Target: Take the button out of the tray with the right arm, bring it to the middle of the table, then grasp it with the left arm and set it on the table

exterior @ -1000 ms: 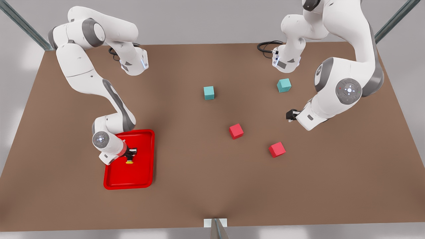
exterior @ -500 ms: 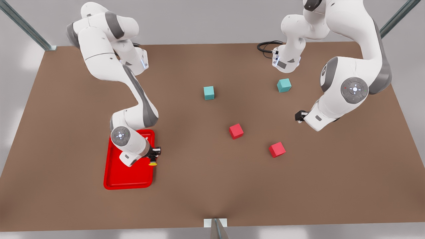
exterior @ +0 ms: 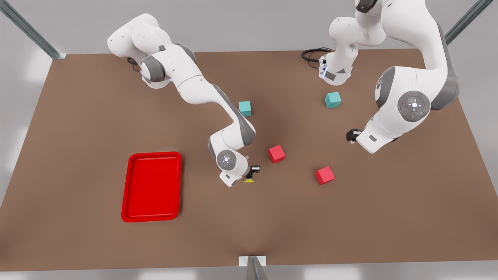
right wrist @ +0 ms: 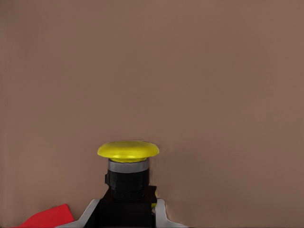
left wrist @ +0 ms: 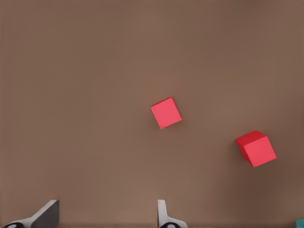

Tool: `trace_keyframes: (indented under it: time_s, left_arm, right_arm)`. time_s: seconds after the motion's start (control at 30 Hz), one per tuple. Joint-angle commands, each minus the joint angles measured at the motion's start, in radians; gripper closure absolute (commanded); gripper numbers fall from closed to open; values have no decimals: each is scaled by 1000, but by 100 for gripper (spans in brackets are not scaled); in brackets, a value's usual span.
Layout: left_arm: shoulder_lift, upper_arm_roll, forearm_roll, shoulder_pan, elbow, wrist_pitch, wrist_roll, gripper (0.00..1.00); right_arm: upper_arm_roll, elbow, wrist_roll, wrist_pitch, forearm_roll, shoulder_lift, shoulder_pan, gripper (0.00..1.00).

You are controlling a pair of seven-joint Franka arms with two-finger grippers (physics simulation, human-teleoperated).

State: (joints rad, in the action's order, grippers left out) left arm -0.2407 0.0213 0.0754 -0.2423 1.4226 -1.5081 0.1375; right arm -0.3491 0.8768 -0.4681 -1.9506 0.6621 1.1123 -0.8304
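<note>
The button, a dark body with a yellow cap, hangs in my right gripper near the middle of the table, just left of a red cube in the front view. In the right wrist view the gripper is shut on the button's dark body, cap pointing away from the wrist. The red tray lies bare toward the front view's left. My left gripper waits above the table on the front view's right. Its fingers stand wide apart and open, holding nothing.
Two red cubes lie right of the button; the left wrist view shows them too. Two teal cubes sit farther back. A red corner shows beside the right fingers.
My right arm has carried the button off the tray and rightward in the front view to the table's middle. The tray is left bare. The left arm shifted slightly right, then held.
</note>
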Motion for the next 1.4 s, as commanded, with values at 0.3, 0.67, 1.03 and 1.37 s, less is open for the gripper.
trace_keyframes:
  time_s: [0.3, 0.67, 1.03, 1.37]
  left_arm:
    - [-3, -7, -3, -11, -2, -1, 5, 0]
    - [-226, -121, -59, -232, -255, -109, 235, 0]
    - [-454, -118, -37, -304, -235, -305, 280, 0]
    - [-612, -109, -6, -354, -221, -483, 140, 0]
  right_arm:
    - [104, -137, -647, -493, 73, 115, -9, 0]
    - [584, 693, 373, 169, -745, -687, 1028, 0]
    - [400, 688, 500, 234, -653, -899, 962, 0]
    - [398, 683, 586, 213, -654, -885, 1010, 0]
